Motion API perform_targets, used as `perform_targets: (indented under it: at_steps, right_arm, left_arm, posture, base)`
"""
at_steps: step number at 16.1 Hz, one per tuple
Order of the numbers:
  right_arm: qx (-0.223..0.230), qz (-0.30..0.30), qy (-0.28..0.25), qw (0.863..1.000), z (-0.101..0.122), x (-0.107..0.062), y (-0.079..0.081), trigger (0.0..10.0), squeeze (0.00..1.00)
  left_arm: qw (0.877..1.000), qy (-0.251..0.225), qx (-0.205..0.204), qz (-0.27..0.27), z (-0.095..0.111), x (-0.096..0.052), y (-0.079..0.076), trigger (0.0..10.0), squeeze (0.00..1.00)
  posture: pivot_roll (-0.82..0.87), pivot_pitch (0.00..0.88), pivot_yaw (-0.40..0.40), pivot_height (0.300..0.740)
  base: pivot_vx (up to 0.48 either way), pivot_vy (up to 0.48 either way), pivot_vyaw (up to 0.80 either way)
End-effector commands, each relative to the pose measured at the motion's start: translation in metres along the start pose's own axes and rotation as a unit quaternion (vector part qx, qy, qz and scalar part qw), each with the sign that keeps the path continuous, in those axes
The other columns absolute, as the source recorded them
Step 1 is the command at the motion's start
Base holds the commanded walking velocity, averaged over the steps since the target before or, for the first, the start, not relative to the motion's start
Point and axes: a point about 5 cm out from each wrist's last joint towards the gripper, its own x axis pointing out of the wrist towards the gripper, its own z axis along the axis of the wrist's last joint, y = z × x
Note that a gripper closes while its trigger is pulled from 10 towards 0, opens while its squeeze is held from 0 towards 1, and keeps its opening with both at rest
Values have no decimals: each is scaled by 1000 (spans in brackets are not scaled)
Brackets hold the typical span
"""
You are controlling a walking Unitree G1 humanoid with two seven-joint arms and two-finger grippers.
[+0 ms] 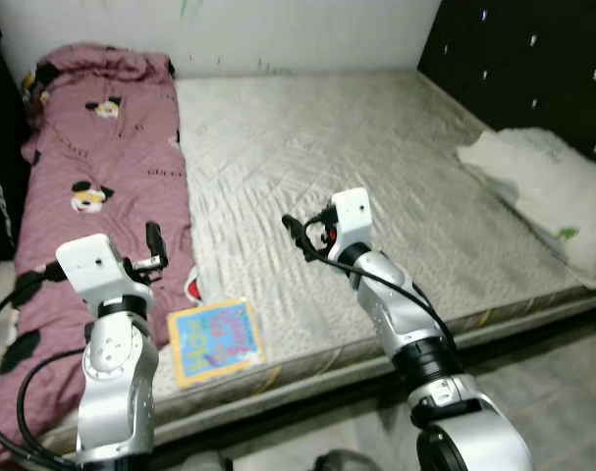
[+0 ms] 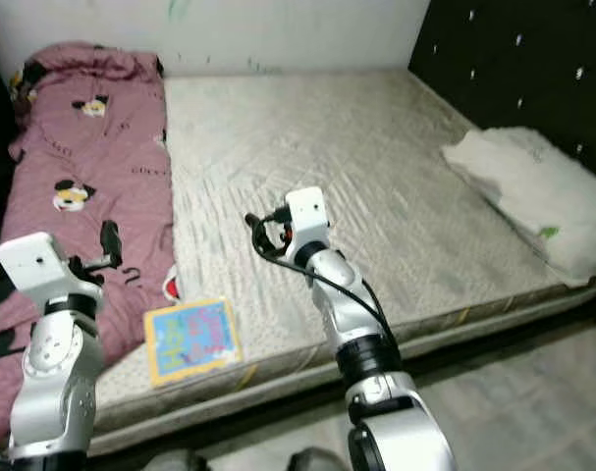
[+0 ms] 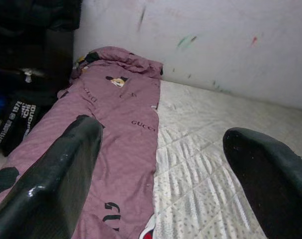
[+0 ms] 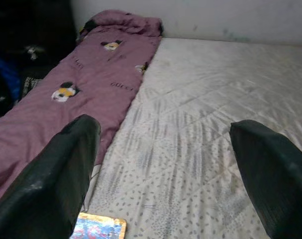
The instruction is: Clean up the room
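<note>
A colourful picture book (image 1: 215,340) lies flat on the grey quilted mattress (image 1: 327,147), close to its front edge. Beside it a mauve blanket (image 1: 101,167) with cartoon-mouse prints runs along the mattress's left side. My left gripper (image 1: 152,250) is raised over the blanket's near part, open and holding nothing. Above the middle of the mattress my right gripper (image 1: 302,235) is also open and holds nothing, a little beyond and to the right of the book. The book's corner (image 4: 98,226) shows below the right gripper (image 4: 163,127) in the right wrist view.
A white pillow (image 1: 543,191) lies at the mattress's right edge against a dark studded headboard (image 1: 523,59). A white wall (image 1: 278,29) stands behind the bed. Dark bags or clothes (image 3: 21,104) sit left of the blanket. Grey floor (image 1: 563,383) runs in front.
</note>
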Motion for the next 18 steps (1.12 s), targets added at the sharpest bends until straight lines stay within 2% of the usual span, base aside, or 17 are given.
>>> perform_targets:
  at_steps: [1, 7, 8, 9, 11, 12, 13, 18]
  right_arm:
    - [4, -12, 3, 1000, -2, -4, -8, 10000, 0]
    - [-1, -9, -1, 1000, -1, -3, -7, 10000, 0]
    - [7, -15, -2, 1000, 0, -3, -9, 10000, 0]
    - [13, -20, 2, 1000, -2, -4, -10, 10000, 0]
    - [19, -25, 6, 999, -3, -4, -11, 10000, 0]
    - [19, -25, 6, 999, -3, -4, -11, 10000, 0]
    - [18, -26, 0, 999, -1, -3, -11, 10000, 0]
    - [32, -46, -27, 998, 4, -8, -16, 10000, 0]
  left_arm:
    - [1000, 6, -2, -4, -1, 0, -4, 10000, 0]
    - [1000, 3, 7, 4, 0, 0, -3, 10000, 0]
    - [999, 1, 39, 13, 1, 1, -2, 10000, 0]
    - [993, 11, 107, 53, -2, 5, 2, 10000, 0]
    - [998, -3, 65, 18, 3, 5, 1, 10000, 0]
    - [998, -10, 64, 9, 5, 4, 2, 10000, 0]
    - [997, -32, 72, -7, 11, 1, 5, 10000, 0]
    - [993, -53, 108, 1, 16, -11, 15, 10000, 0]
  posture:
    - [-13, 0, -50, 740]
    - [-11, 0, -50, 740]
    - [-11, 0, -50, 740]
    - [-10, 0, -50, 740]
    - [-9, 0, -50, 740]
    - [-9, 0, -50, 740]
    - [-1, 0, -52, 740]
    - [6, 15, -38, 740]
  base:
    - [0, 480, 0]
    - [0, 480, 84]
    - [0, 0, 0]
    - [0, 0, 0]
    - [0, 0, 0]
    - [0, 0, 0]
    - [0, 0, 0]
    - [0, 0, 0]
